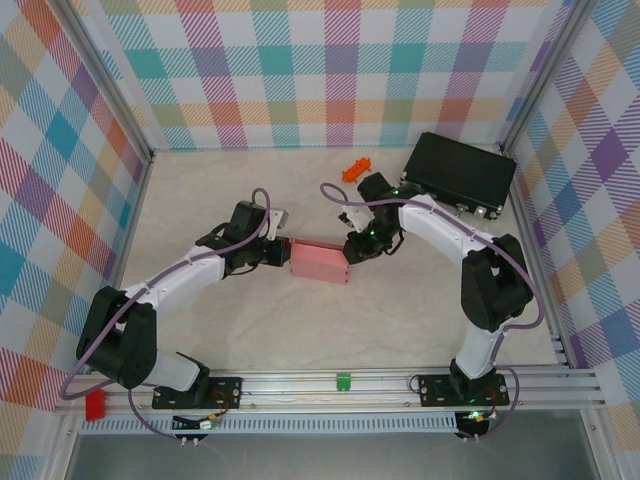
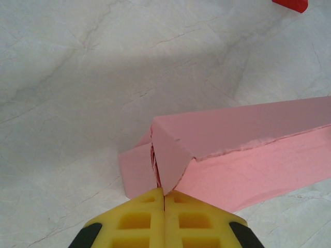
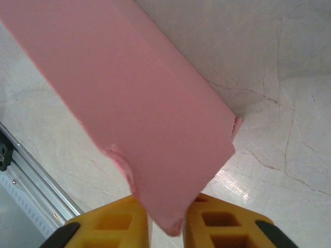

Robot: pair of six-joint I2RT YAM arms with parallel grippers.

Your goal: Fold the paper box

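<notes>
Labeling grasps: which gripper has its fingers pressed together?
The left gripper: fingers meet on a thin flap of the paper box. The right gripper's stand apart around its edge.

- Black hard case (image 1: 460,172): far right, lying flat, set at an angle close to the right wall.
- Small orange-red object (image 1: 356,168): far centre, just left of the case and apart from it.
- Table (image 1: 200,320): pale marbled top with grey veins.
- Walls (image 1: 330,70): pastel plaid on the left, far and right sides.
- Aluminium rail (image 1: 300,392): runs along the near edge.
- Green clip (image 1: 344,381): on the rail, centre.
- Red block (image 1: 97,404): near-left end of the rail.
</notes>
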